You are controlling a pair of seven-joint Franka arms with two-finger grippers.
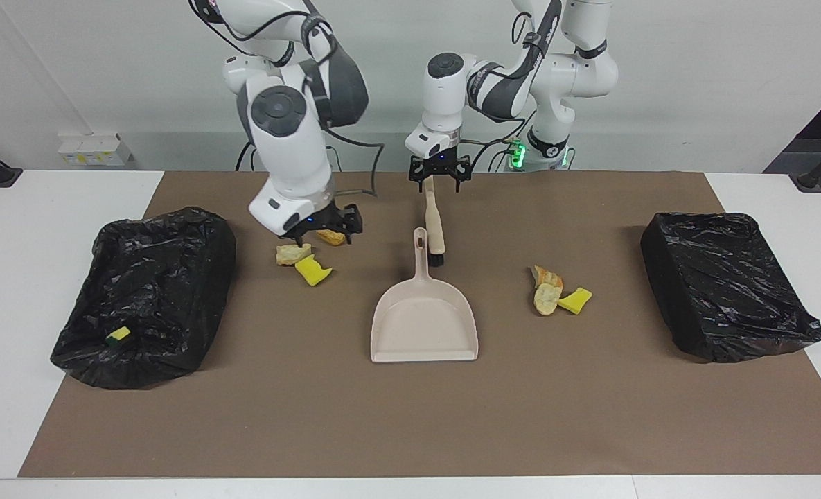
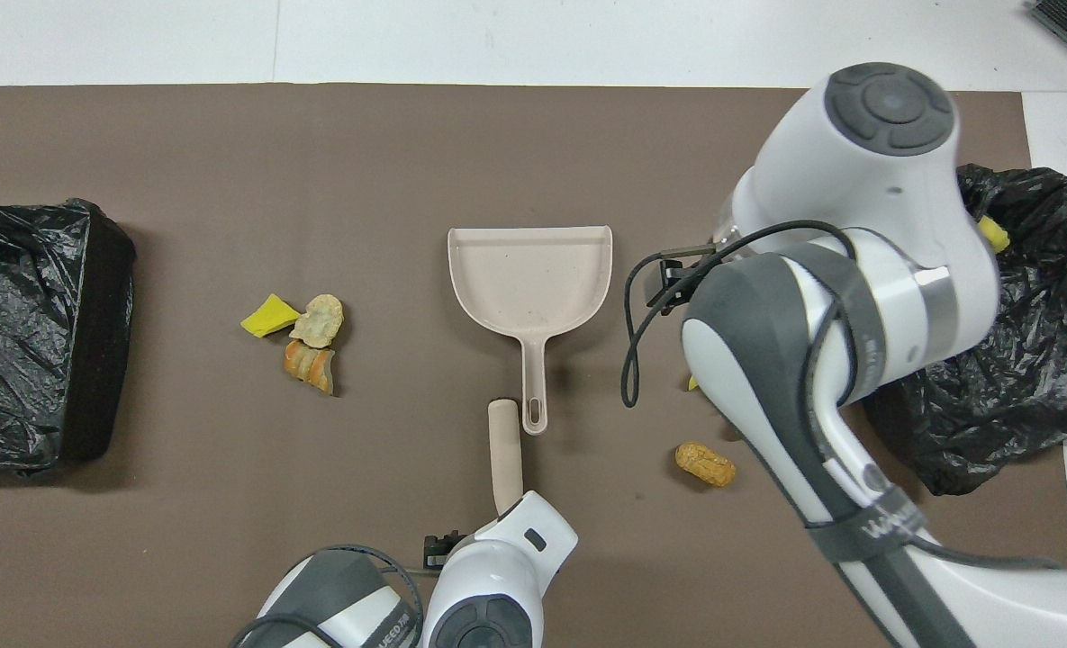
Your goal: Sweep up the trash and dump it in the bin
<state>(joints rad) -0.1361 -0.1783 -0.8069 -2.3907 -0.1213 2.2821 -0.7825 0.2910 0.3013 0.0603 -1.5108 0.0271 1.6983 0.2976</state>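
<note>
My left gripper [image 1: 440, 183] is open, its fingers still above the end of the beige brush [image 1: 435, 225] handle nearest the robots. The brush [image 2: 504, 450] lies beside the handle of the beige dustpan [image 1: 424, 322] at mid-mat. My right gripper [image 1: 325, 233] hangs open high above the mat, between the dustpan and a trash pile: a brown chunk [image 1: 332, 238], a tan chunk [image 1: 291, 254] and a yellow sponge piece [image 1: 312, 271]. In the overhead view that arm hides most of this pile; only the brown chunk [image 2: 705, 463] shows. A second pile, bread pieces [image 1: 547, 290] and a yellow sponge piece [image 1: 575, 300], lies toward the left arm's end.
A black-bagged bin [image 1: 147, 294] stands at the right arm's end of the brown mat with a yellow-green scrap [image 1: 117, 336] in it. Another black-bagged bin [image 1: 725, 284] stands at the left arm's end. White table borders the mat.
</note>
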